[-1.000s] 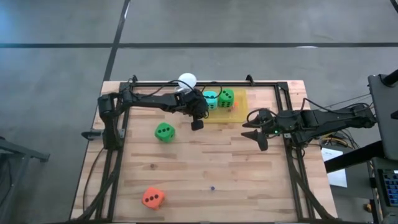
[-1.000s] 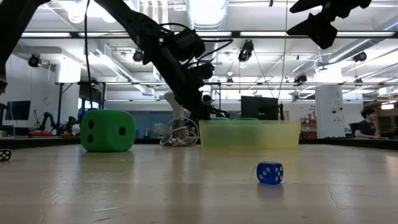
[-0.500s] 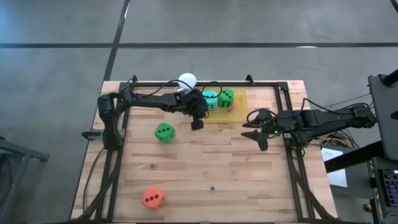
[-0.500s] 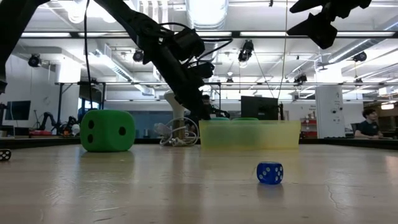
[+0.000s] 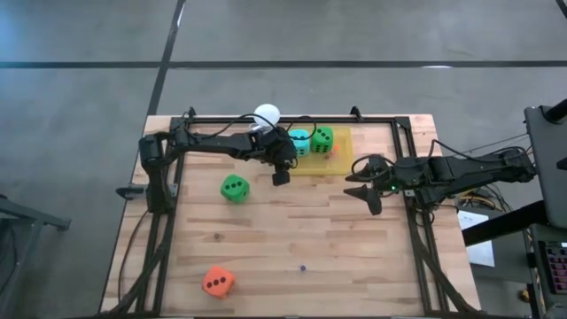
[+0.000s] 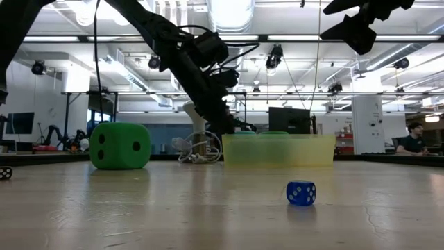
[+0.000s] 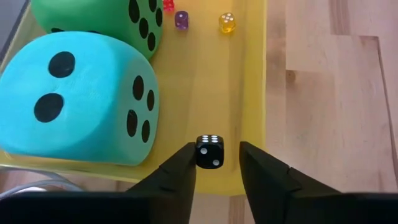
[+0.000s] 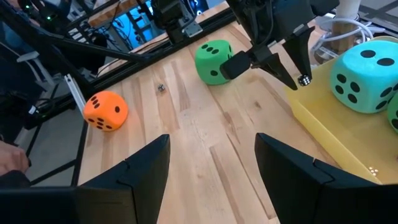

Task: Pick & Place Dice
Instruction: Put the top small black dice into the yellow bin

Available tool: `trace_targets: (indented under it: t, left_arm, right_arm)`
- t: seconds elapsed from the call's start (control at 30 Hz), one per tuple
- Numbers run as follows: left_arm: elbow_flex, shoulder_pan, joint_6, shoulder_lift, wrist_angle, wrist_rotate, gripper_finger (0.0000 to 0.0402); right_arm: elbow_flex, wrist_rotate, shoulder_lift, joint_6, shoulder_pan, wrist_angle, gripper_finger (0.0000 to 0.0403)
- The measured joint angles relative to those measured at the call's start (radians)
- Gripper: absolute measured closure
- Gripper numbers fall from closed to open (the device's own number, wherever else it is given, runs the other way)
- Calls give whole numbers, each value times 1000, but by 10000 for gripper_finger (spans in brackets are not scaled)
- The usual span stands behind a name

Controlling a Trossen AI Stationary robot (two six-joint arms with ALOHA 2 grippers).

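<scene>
Two big dice in yellow tray, left pincer over it

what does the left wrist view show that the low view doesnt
Only the left wrist view shows the small black die between the left gripper fingertips, the teal die beside a green die inside the yellow tray, and tiny red, purple and yellow dice at the tray's far end.

Only the low view shows the other green die standing on the table, a small blue die, and the right gripper hanging overhead.

Both show the yellow tray and the left arm reaching over it.
</scene>
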Motion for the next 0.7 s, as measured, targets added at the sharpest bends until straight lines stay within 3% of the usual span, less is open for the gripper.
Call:
trace_targets:
  t: [0.3, 0.4, 0.7]
  left_arm:
    - [0, -2, 34, -4, -1, 48, 220]
    - [0, -2, 68, -5, -24, 127, 213]
    - [29, 1, 83, -5, -64, 82, 212]
  right_arm:
    - [0, 3, 14, 0, 0, -1, 175]
    - [0, 3, 24, 3, 0, 0, 175]
    - [0, 0, 32, 8, 0, 0, 175]
